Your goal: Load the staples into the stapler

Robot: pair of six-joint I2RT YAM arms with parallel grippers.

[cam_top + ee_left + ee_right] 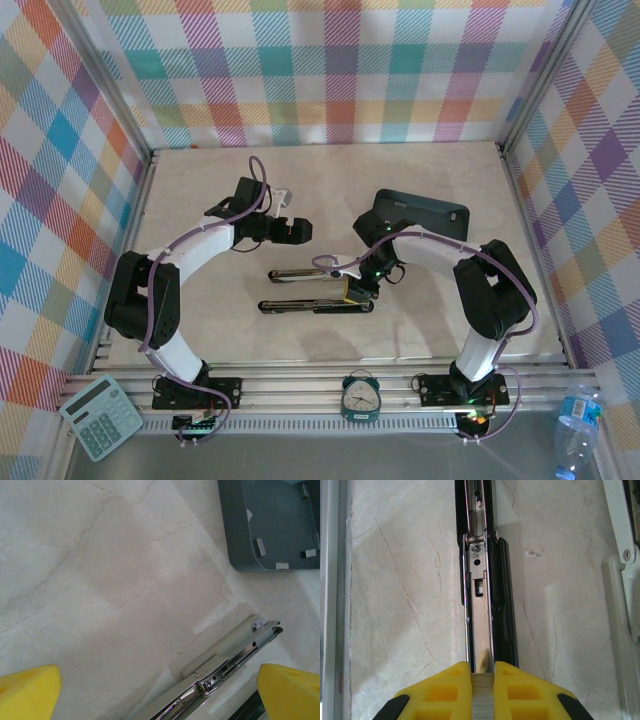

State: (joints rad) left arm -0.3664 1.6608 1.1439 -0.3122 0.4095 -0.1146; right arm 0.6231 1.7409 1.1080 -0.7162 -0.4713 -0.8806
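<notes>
Evidently the loading step is in hand. The right gripper (481, 674) is closed on a strip of staples (482, 697), the silvery strip pinched edge-on between the yellow fingers at the bottom centre of the right wrist view. It is held lengthwise, in line with the magazine channel (480, 595) of the black stapler (503, 610), which lies opened flat on the table (395, 605) and runs up the middle of that frame. Held this way, the strip could be laid straight into the bright channel without turning. Whether it already touches the metal I cannot tell.

A pale stapler (619, 580) lies beside it at the right edge of the frame, apart from the black one, also opened out.

The left gripper (297, 230) hangs wide open and empty, left of centre in the overhead view, above the table. Its wrist camera looks down on the pale stapler's front end. The dark grey tray (280, 515) sits in that frame's upper right corner, with loose strips (260, 546) lying on its floor. That arm seems parked clear of the work, near the supply.

The next move probably calls for a small, straight descent, since a slight tilt could leave the strip riding on the channel wall.
</notes>
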